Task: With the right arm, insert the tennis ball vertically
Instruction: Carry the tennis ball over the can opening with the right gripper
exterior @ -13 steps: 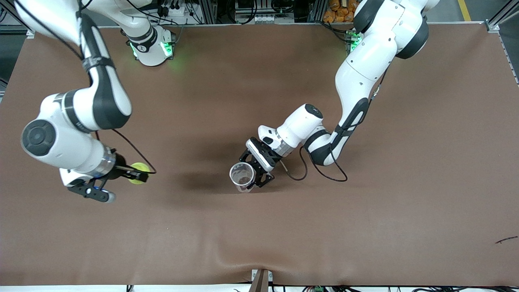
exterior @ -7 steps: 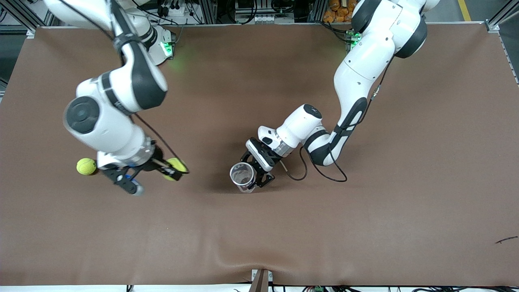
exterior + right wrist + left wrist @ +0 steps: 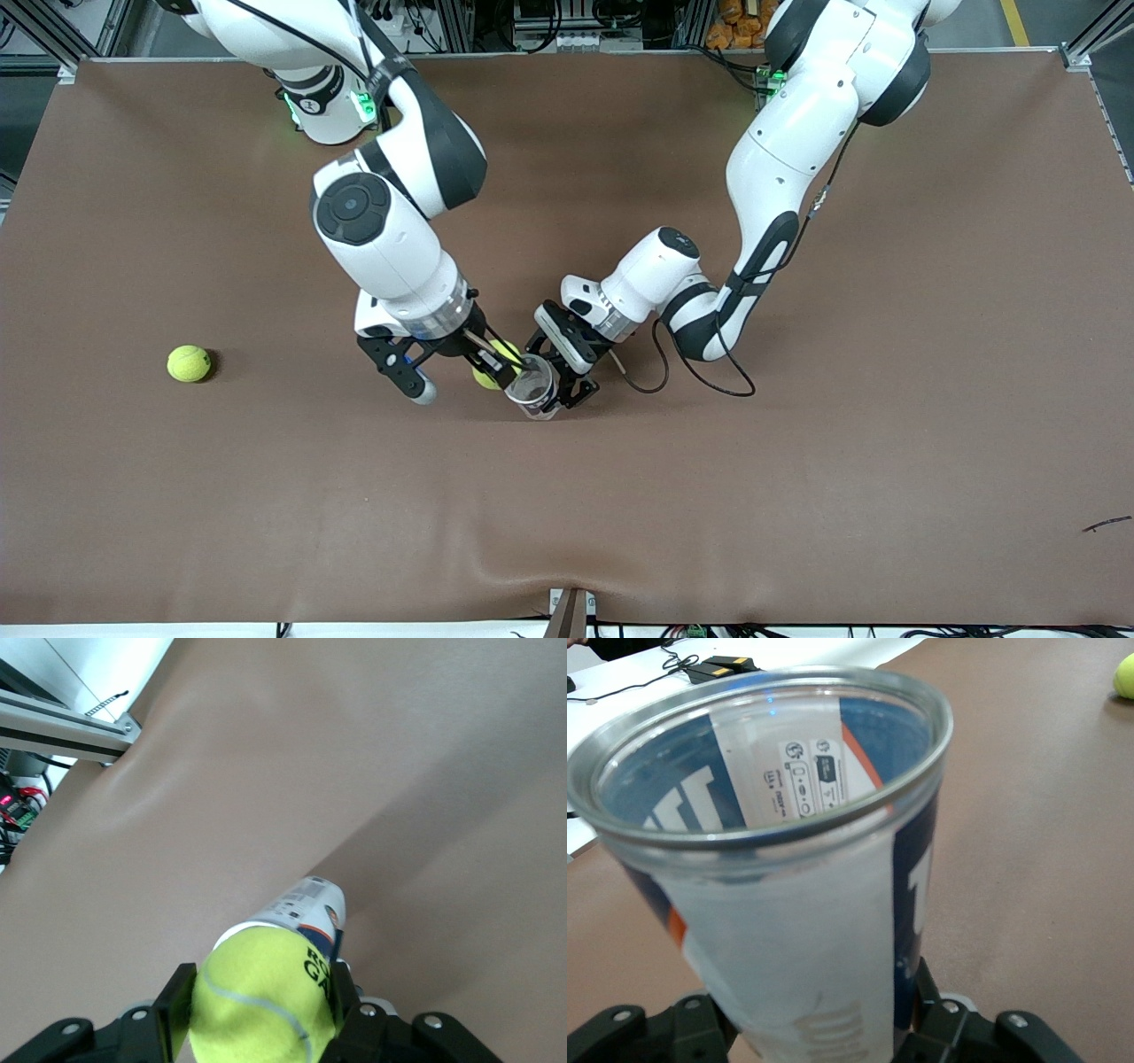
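My right gripper (image 3: 496,365) is shut on a yellow tennis ball (image 3: 485,378), right beside the rim of a clear ball can (image 3: 532,388). The can stands upright with its open mouth up, and my left gripper (image 3: 560,372) is part open around its middle. In the right wrist view the tennis ball (image 3: 261,997) fills the space between the fingers of the right gripper (image 3: 261,1014), with the can (image 3: 312,914) just past it. The left wrist view shows the can (image 3: 788,859) with nothing in it, held in the left gripper (image 3: 824,1032).
A second tennis ball (image 3: 189,363) lies loose on the brown table (image 3: 797,461) toward the right arm's end; that loose ball (image 3: 1125,678) also shows in the left wrist view. A small dark scrap (image 3: 1106,525) lies near the front corner at the left arm's end.
My right arm has swung from its end of the table across to the can, carrying the ball and uncovering the loose ball. The left arm and the can have stayed put.
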Controlling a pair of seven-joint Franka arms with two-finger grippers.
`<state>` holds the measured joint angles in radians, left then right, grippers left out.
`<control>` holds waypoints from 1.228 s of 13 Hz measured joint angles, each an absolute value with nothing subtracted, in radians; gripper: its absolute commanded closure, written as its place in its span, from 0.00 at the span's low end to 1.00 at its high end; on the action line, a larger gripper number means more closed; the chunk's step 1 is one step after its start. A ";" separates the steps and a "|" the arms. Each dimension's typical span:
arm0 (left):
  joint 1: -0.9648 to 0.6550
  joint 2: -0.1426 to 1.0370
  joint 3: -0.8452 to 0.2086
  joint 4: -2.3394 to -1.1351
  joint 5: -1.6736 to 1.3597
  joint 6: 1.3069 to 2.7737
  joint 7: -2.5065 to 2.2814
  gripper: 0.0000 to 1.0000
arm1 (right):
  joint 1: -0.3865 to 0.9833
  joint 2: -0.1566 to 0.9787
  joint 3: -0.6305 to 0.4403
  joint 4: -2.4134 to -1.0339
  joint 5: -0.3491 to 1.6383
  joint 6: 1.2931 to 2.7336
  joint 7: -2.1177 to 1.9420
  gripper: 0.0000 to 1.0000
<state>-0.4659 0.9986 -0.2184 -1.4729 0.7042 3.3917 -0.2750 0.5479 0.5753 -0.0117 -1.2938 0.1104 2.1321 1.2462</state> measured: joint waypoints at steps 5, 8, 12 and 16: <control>-0.470 0.999 -0.218 -1.473 0.704 3.392 -0.275 0.27 | 0.559 0.602 -0.012 -1.287 0.083 2.164 1.246 1.00; -0.470 0.999 -0.218 -1.473 0.704 3.392 -0.275 0.27 | 0.568 0.613 -0.013 -1.287 0.076 2.180 1.246 1.00; -0.470 0.999 -0.217 -1.473 0.704 3.392 -0.275 0.27 | 0.587 0.616 -0.012 -1.287 0.075 2.178 1.246 0.99; -0.470 0.999 -0.217 -1.472 0.704 3.392 -0.275 0.26 | 0.587 0.620 -0.014 -1.289 0.059 2.171 1.246 0.82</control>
<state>-0.4700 0.9986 -0.2171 -1.4723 0.7042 3.3917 -0.2750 0.5872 0.6199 -0.0140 -1.2885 0.0589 2.1708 1.2462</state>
